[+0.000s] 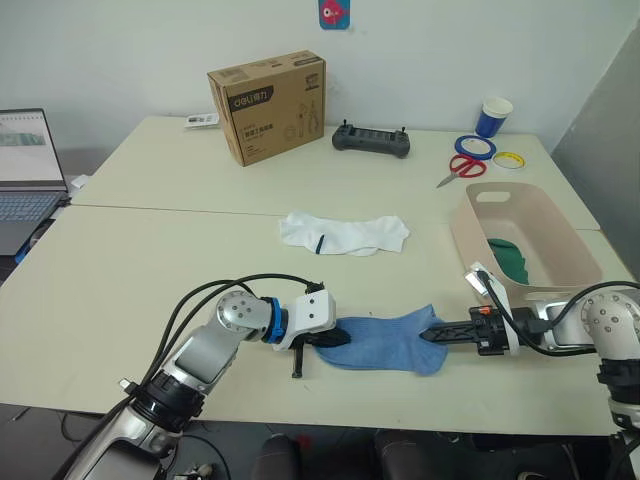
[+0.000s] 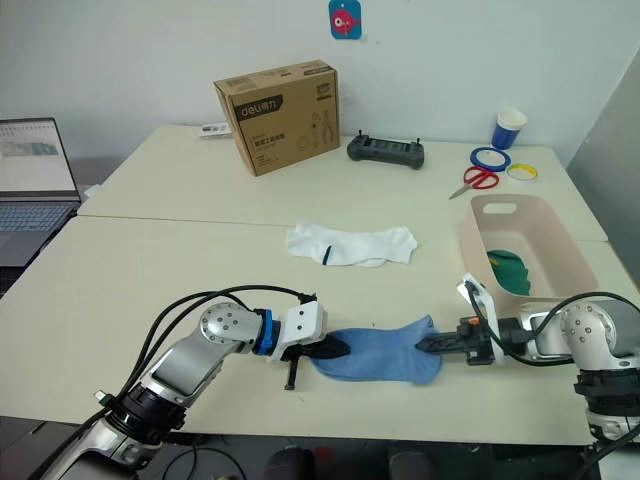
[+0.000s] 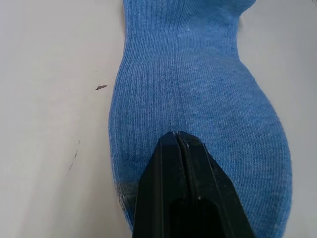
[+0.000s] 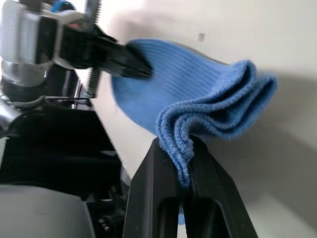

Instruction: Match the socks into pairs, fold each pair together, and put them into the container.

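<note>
Head views: light blue fabric socks (image 1: 385, 342), stacked, long axis left-right between both grippers; pale pink plastic basin (image 1: 560, 232) just beyond the right one.
Left wrist: left gripper (image 3: 176, 135) closed, tips on one end.
Right wrist: right gripper (image 4: 181, 148) pinching the cuff end.
</note>
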